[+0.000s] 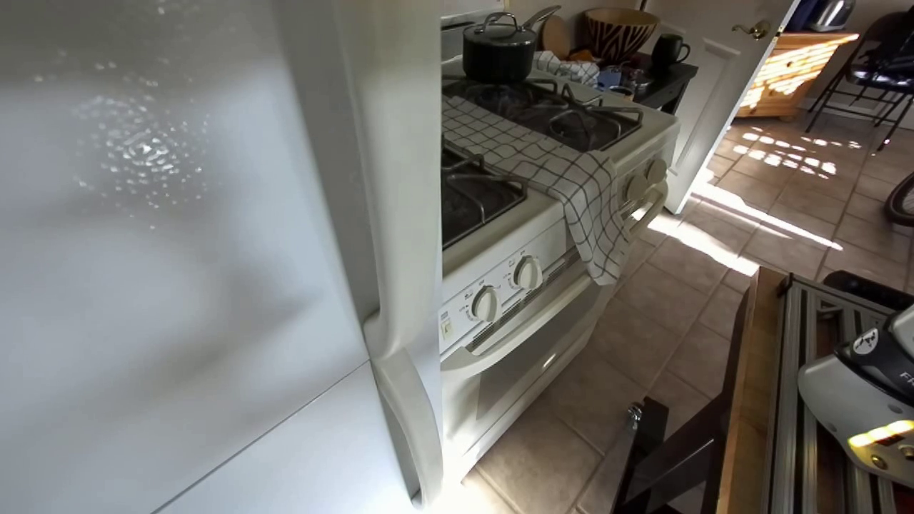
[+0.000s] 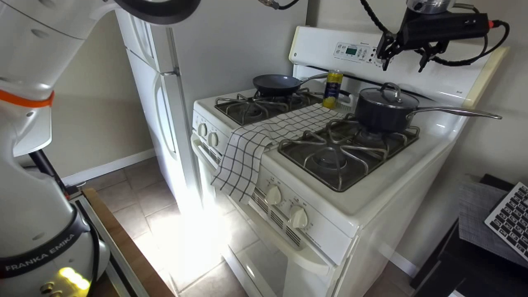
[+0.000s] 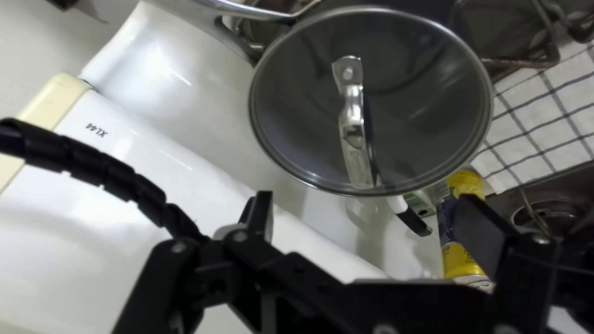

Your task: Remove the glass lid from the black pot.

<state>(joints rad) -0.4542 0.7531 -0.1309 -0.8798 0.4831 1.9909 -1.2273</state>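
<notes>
Glass lid [image 3: 410,102] on blk pot [image 2: 377,116] — end effector [image 2: 403,69] abv stove [image 2: 352,202], jaws apart.

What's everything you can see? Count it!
Stove: 1, white, beside fridge
Fridge: 1, white, beside stove
Knobs: 4, cream, stove front
Pot: 1, black, on stove
Glass lid: 1, grey, on pot
Skillet: 1, dark, on stove
Canister: 1, yellow-blue, on stove
Checked towel: 1, white, across stove
Bowl: 1, tan-black, side table
Mug: 1, dark, side table
Door: 1, white, past stove
Robot arm: 1, white, facing stove
Pincer: 1, black, open above stove
</notes>
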